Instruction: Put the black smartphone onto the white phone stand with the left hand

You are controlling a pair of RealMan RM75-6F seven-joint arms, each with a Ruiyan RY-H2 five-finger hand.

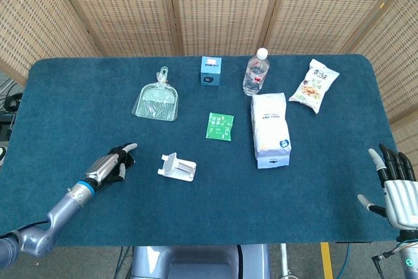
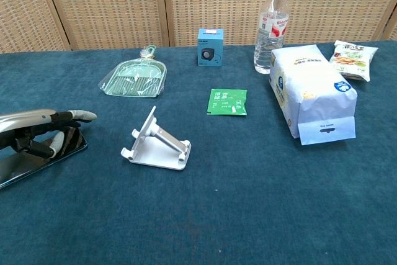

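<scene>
Black glossy flat smartphone [image 2: 25, 164] lies on your blue felt-covered counter [image 1: 196, 213] at the left, mostly under your left hand [image 1: 110, 164]. That hand reaches low over it, fingers [image 2: 79, 115] stretched forward and a little apart, thumb curled down toward the screen; you cannot tell whether they press it. White angled plastic phone stand [image 2: 155, 141] sits just right of the phone, empty. Your right hand [image 1: 394, 184] is raised at the counter's far right edge, fingers apart, holding nothing. Clear plastic water bottle [image 2: 272, 28] stands upright beside a white paper sack [image 2: 310, 91].
</scene>
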